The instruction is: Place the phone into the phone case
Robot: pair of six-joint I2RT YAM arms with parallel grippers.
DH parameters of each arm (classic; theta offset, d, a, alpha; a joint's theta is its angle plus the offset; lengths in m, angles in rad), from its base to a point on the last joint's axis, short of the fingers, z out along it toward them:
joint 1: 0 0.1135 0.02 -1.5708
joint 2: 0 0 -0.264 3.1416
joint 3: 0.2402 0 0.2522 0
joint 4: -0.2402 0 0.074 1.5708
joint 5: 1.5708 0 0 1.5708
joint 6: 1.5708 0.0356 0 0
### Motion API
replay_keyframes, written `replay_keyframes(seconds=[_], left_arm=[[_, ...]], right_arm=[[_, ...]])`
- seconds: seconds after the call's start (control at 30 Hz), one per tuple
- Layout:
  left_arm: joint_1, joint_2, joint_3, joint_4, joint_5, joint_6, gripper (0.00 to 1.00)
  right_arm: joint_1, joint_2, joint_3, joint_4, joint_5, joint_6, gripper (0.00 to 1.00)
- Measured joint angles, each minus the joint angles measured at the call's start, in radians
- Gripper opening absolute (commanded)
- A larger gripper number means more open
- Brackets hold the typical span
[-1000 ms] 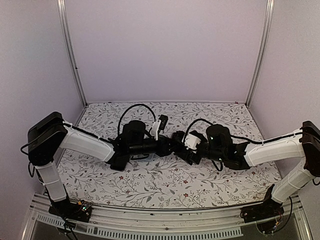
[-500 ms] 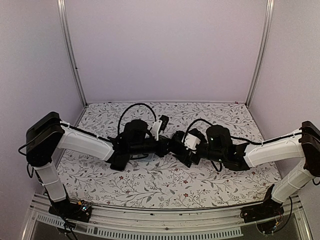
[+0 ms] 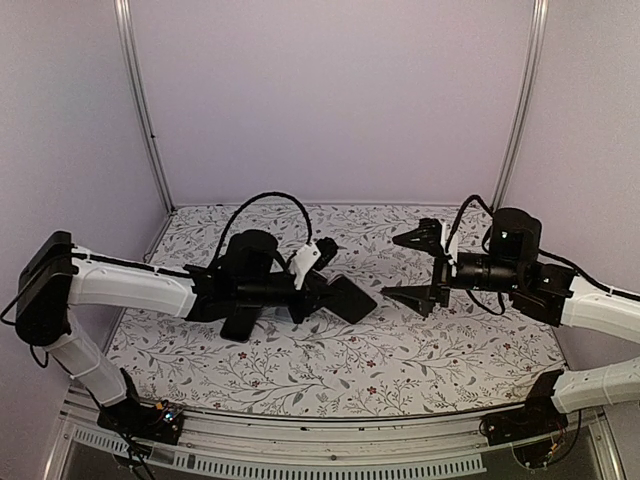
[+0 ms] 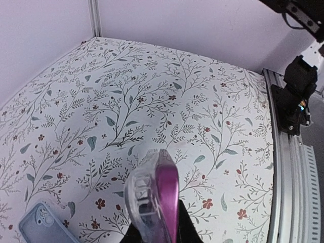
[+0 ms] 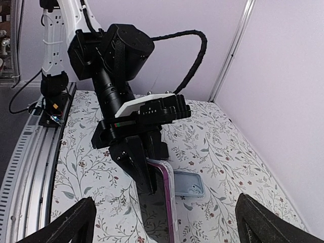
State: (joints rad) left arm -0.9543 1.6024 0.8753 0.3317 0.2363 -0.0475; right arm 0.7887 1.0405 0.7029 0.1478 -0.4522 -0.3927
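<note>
White plastic shells are covering the left arm (image 3: 130, 285), which is reaching in low from the left across the floral-printed tabletop (image 3: 300, 370). At its end the left gripper (image 3: 322, 296) is squeezing its black fingers (image 5: 136, 167) tight on one end of a thin, flat phone with a dark face and a magenta rim (image 3: 352, 298). The phone is sticking out past the fingertips toward the middle of the table and is hanging clear of the surface. From the left wrist camera I am looking at it edge-on, and the magenta side is running next to a pale, see-through layer on its back. A grey-blue rectangular phone case with a camera cut-out in one corner (image 4: 45, 225) is lying flat on the tabletop, low and to one side of the gripped phone and apart from it. In the right wrist view the same case is showing just beyond the phone's far edge, under the left gripper. Further right, the right gripper (image 3: 392, 267) is hanging above the table with its jaws spread wide and nothing between them. It is pointing back at the phone from well apart. Behind it the white and black right arm (image 3: 590, 310) is stretching in from the right side.
</note>
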Motion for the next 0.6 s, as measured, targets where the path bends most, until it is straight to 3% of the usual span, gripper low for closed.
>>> replay_keyframes(seconds=[0.1, 0.33, 0.47, 0.6], left_arm=[[-0.013, -0.034, 0.031, -0.067, 0.02, 0.103, 0.0], [-0.075, -0.085, 0.054, -0.2, 0.051, 0.246, 0.0], [-0.079, -0.134, 0.049, -0.227, 0.063, 0.28, 0.0], [-0.081, -0.15, 0.049, -0.227, 0.084, 0.295, 0.0]], right_arm=[[-0.017, 0.034, 0.047, -0.031, -0.091, 0.017, 0.99], [-0.017, 0.333, 0.233, -0.248, -0.264, -0.092, 0.93], [-0.016, 0.385, 0.24, -0.343, -0.306, -0.167, 0.9], [0.005, 0.414, 0.24, -0.335, -0.304, -0.192, 0.84]])
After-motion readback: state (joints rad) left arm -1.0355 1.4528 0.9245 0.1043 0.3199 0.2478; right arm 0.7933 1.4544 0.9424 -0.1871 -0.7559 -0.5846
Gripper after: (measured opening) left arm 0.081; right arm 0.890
